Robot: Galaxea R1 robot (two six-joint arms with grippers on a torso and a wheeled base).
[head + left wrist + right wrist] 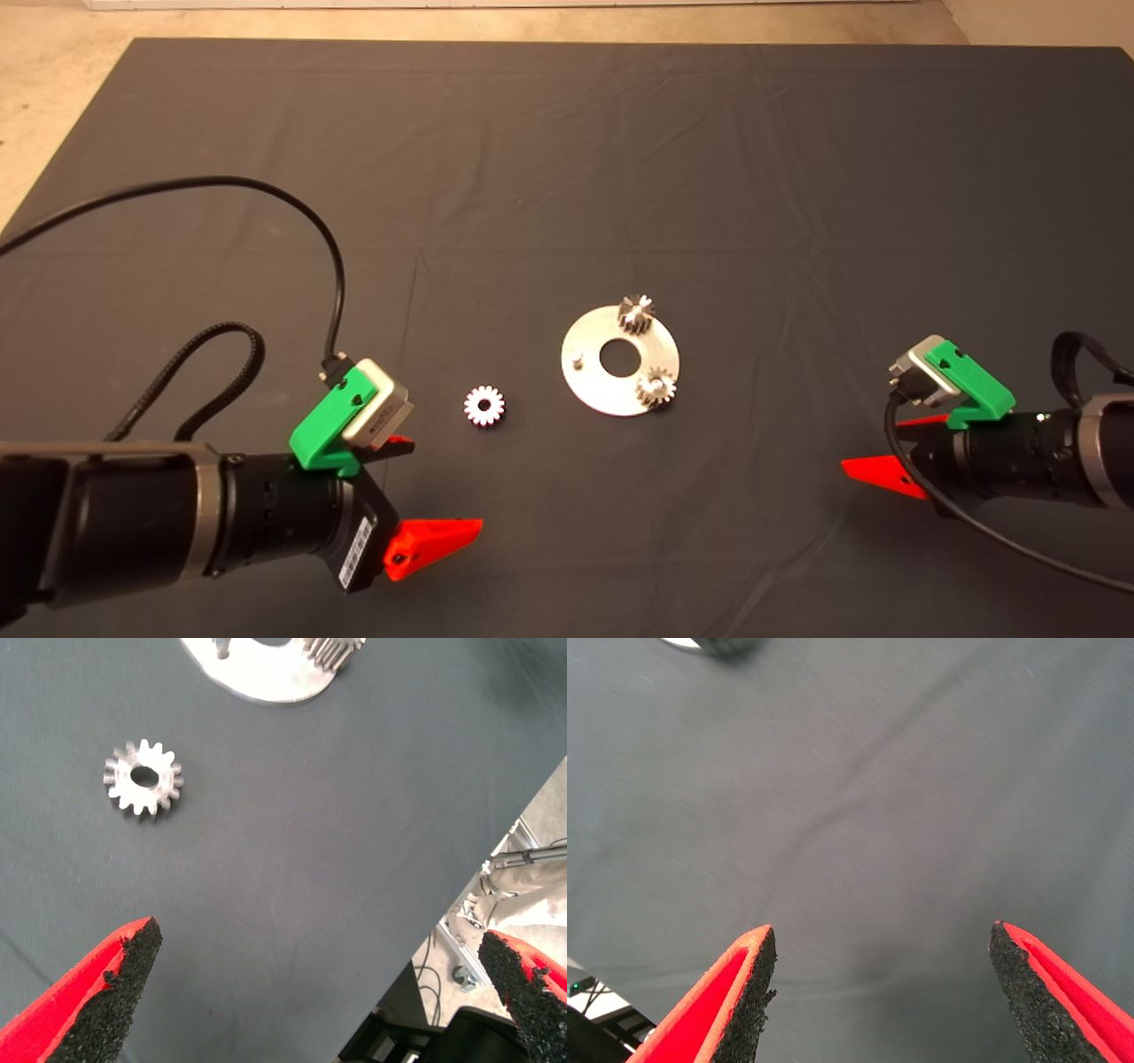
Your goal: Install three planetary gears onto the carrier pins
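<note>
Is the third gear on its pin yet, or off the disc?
Off. The loose gear lies flat on the mat, left of the disc; one pin stands bare.

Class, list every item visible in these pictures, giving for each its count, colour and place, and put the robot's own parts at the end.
Loose planetary gear: 1, silver, flat on the mat left of the disc, apart from it.
Mounted planetary gears: 2, dark steel, on the disc, one at its far rim, one at its near right rim.
Bare carrier pin: 1, silver, upright at the disc's left rim.
Disc: 1, aluminium, mid-mat, central hole.
Mat: 1, dark grey, covering the table.
Left gripper: 1, green with red fingers, open, lower left, near the loose gear.
Right gripper: 1, green with red fingers, open, lower right.
</note>
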